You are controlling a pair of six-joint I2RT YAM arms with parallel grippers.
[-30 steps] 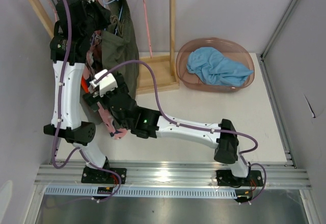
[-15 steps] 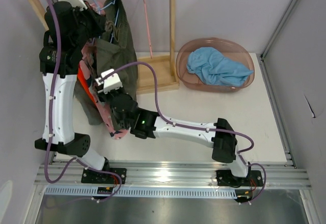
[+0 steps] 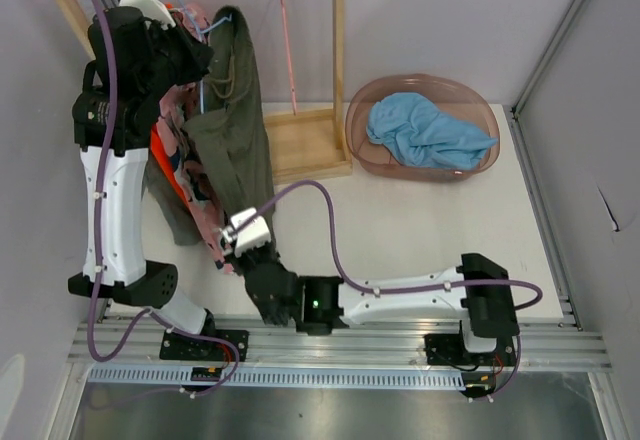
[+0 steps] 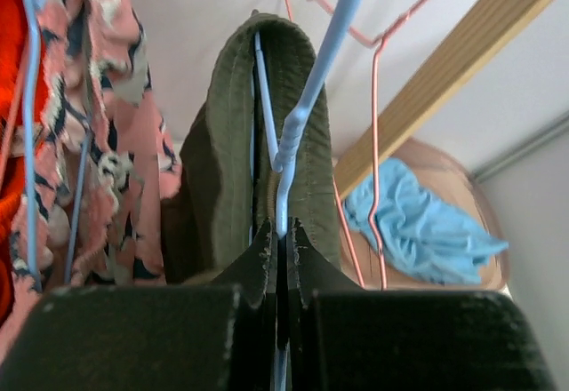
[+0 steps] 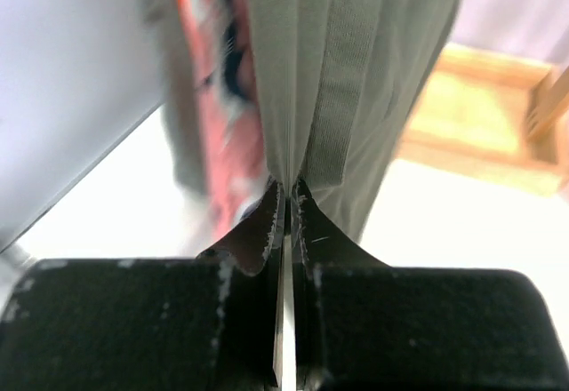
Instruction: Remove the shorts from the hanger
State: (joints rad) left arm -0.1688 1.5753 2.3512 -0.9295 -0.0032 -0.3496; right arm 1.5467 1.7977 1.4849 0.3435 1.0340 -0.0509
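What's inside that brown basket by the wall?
Crumpled light blue shorts lie in the basket. Anything under them is covered, so I cannot tell.

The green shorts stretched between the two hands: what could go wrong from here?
1. The right hand pinches only a thin edge of the green shorts; a hard tug might slip it free.
2. The left hand grips the blue hanger by its slim stem, which could twist or slide out.
3. The pink floral shorts hang right beside them and may get dragged along.
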